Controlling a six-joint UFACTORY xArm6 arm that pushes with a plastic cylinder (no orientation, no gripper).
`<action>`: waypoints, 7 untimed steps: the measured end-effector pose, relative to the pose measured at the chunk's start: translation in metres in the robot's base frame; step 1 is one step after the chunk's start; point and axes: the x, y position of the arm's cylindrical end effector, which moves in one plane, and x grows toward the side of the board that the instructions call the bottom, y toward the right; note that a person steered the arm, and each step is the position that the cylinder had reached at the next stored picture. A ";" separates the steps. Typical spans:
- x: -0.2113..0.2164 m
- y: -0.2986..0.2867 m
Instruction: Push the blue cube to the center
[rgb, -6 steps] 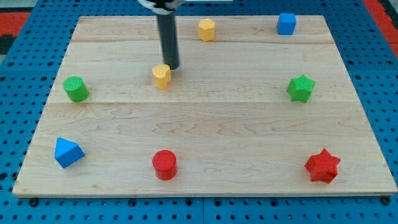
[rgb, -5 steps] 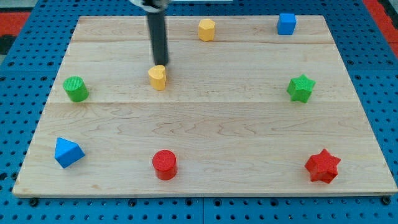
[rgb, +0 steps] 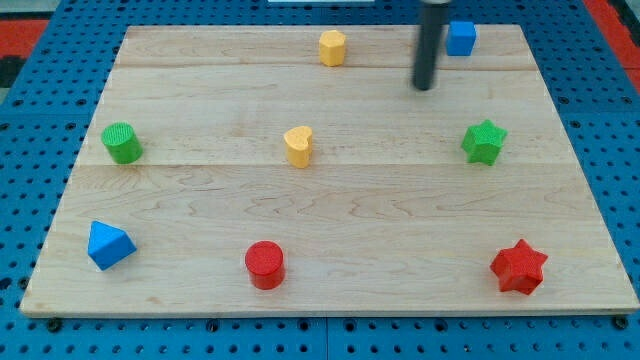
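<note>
Sitting near the upper right edge of the wooden board (rgb: 330, 250), the blue cube (rgb: 460, 38) has little room behind it and plain wood stretching toward the centre. My tip (rgb: 425, 87) rests just down and to the left of that cube, close but apart from it; being a bare rod, it grasps nothing and touches no block. A yellow heart-shaped block (rgb: 298, 146) lies left of centre, and a yellow hexagonal block (rgb: 332, 47) near the top edge. A green cylinder (rgb: 122, 143) hugs the left edge, a green star (rgb: 484, 141) the right. Along the bottom stand a blue pyramid-like block (rgb: 108, 245), a red cylinder (rgb: 265, 265) and a red star (rgb: 519, 266).
</note>
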 end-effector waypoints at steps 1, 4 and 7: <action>-0.047 0.141; -0.098 0.105; -0.103 -0.006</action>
